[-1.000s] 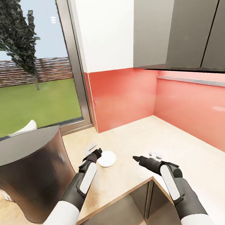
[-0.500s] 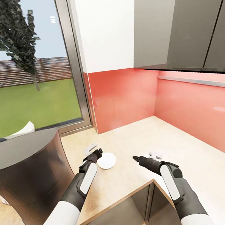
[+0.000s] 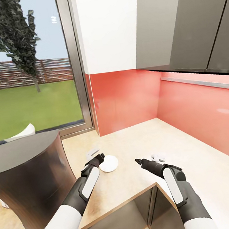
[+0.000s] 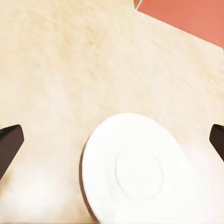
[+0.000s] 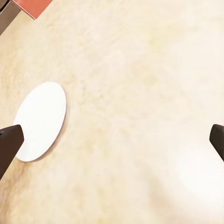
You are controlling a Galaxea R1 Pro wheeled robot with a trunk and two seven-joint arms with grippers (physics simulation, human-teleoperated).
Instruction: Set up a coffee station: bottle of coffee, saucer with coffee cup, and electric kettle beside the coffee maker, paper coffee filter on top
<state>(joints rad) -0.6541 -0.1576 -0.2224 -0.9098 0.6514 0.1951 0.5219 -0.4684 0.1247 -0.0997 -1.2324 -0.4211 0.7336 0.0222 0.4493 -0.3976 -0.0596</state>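
Beige countertop [image 3: 202, 162] runs into a corner with a red backsplash [image 3: 127, 99], grey wall cabinets [image 3: 190, 24] above, window [image 3: 27, 66] onto lawn at left.

Saucer [image 3: 108, 162] lies flat on the counter, just ahead of and beside the left gripper [image 3: 99, 156]; the left wrist view looks straight down on the saucer [image 4: 137, 170], between the widely spread fingertips [image 4: 9, 144].

Right gripper [image 3: 138, 161] hovers over bare counter, well right of the saucer, fingers [image 5: 8, 142] also spread wide, nothing held. Right wrist view has the saucer [image 5: 41, 120] off to one side.

Small white thing [image 3: 158, 156], part of the robot's own wrist, sits just behind the right gripper, partly hidden. Another white scrap [image 3: 91, 152] lies just beyond the left gripper; can't tell what it is.

Coffee maker [image 3: 30, 181] stands on the counter left of the left arm, close to it. Counter edge steps back over an open cabinet [image 3: 136, 209] between the arms.
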